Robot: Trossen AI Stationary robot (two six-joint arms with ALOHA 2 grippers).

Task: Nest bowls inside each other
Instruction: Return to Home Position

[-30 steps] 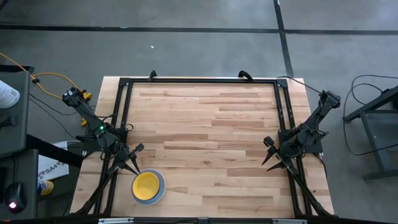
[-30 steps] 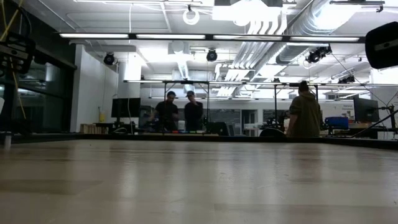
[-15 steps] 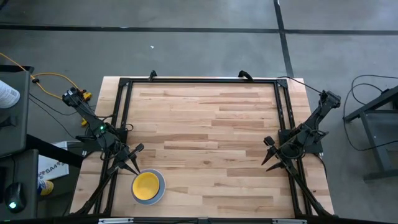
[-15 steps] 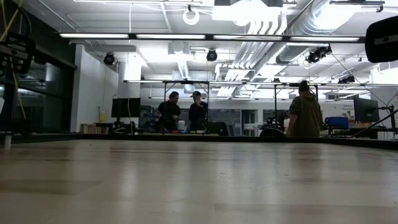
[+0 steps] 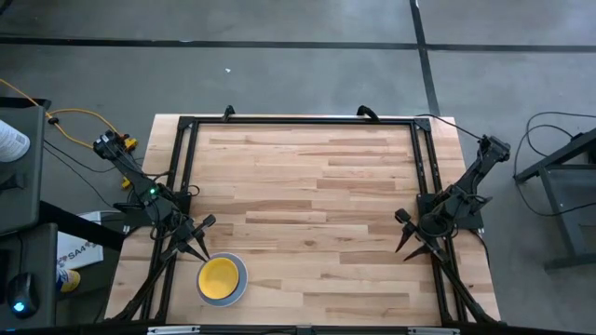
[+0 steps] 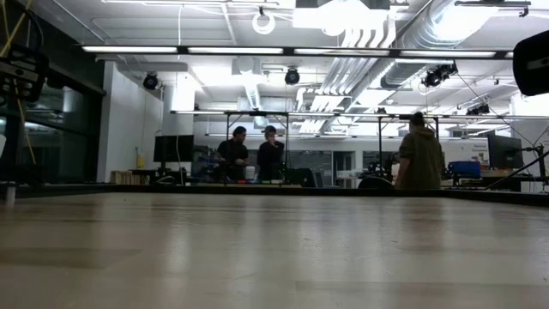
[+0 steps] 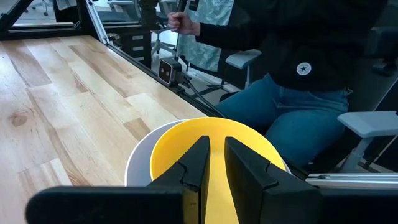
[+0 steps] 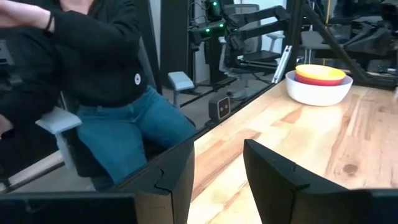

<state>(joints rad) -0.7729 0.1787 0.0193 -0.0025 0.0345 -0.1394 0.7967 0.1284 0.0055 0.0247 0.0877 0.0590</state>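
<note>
The bowls stand as one stack near the table's near left corner, resting by the outer bowl's base on the wood. The high view shows a yellow bowl (image 5: pixel 220 276) inside a pale outer bowl (image 5: pixel 241 284). The right wrist view shows the white bowl (image 8: pixel 318 91) with a red rim (image 8: pixel 316 80) and the yellow one (image 8: pixel 320 72) in it. My left gripper (image 5: pixel 198 240) (image 7: pixel 217 158) hovers just beside the stack, toward the far left of it, fingers a narrow gap apart and touching nothing. My right gripper (image 5: pixel 407 237) (image 8: pixel 217 165) waits open at the table's right side.
A black frame rail (image 5: pixel 298 121) runs around the wooden table (image 5: pixel 307 186). A seated person in a dark top and blue jeans (image 7: pixel 292 118) is just beyond the near edge. More people stand in the room behind (image 6: pixel 257 154). The table's middle is bare wood.
</note>
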